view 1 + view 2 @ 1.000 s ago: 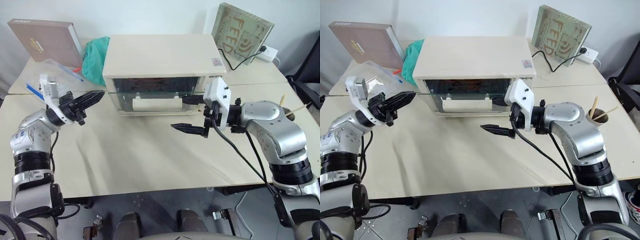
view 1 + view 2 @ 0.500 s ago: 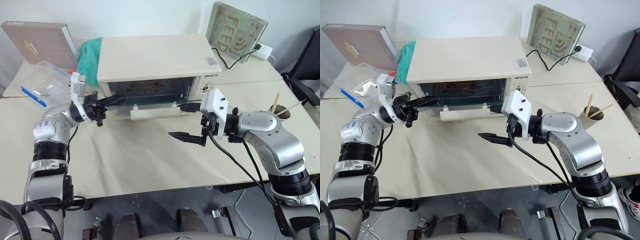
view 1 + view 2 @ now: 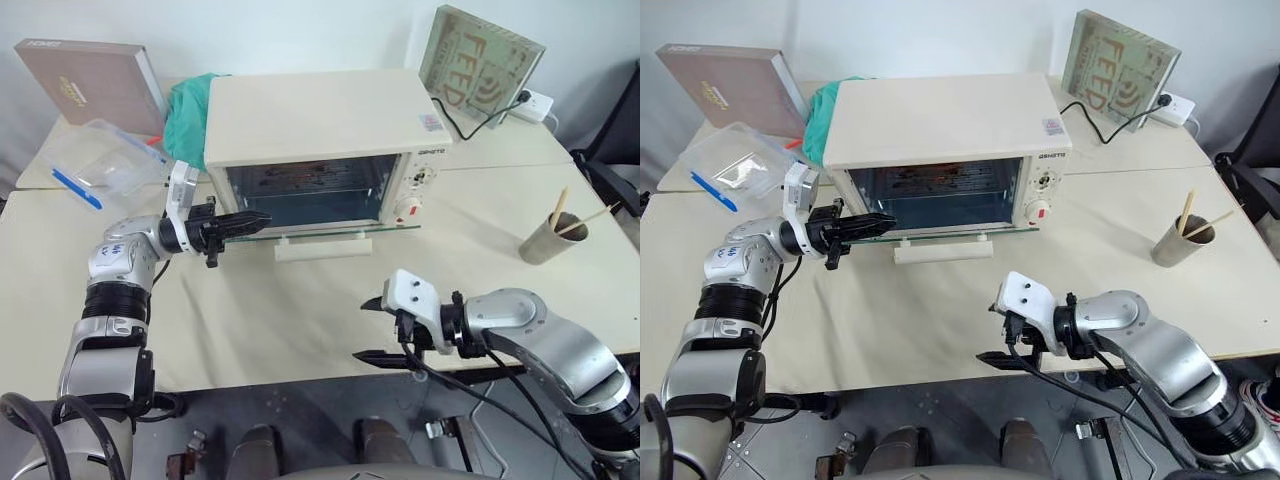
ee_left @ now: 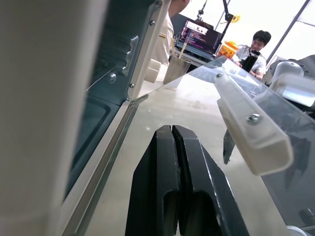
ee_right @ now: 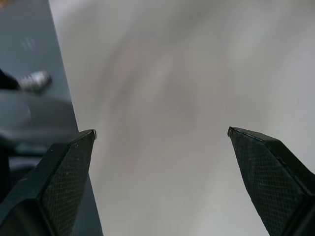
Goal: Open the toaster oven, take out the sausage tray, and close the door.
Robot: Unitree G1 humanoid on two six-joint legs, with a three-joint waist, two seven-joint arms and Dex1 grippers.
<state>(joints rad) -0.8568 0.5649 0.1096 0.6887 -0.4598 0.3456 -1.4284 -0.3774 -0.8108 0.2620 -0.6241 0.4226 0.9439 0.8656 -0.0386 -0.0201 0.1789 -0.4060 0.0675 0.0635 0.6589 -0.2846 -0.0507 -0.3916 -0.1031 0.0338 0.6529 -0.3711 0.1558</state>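
one toaster oven [image 3: 325, 125] stands toward the back edge of the table [image 3: 300, 320], with one glass door [image 3: 320, 232] folded down and one cream bar handle [image 3: 322, 247] on it. two knobs and one red dot [image 3: 409, 213] show on its front panel. two books: one brown [image 3: 90, 80] at the back left corner, one grey-green [image 3: 482, 62] at the back right. one clear plastic box [image 3: 100, 165], one green cloth [image 3: 190, 110], one metal cup [image 3: 550, 238] holding two sticks, one white power strip [image 3: 530, 102], two grippers.
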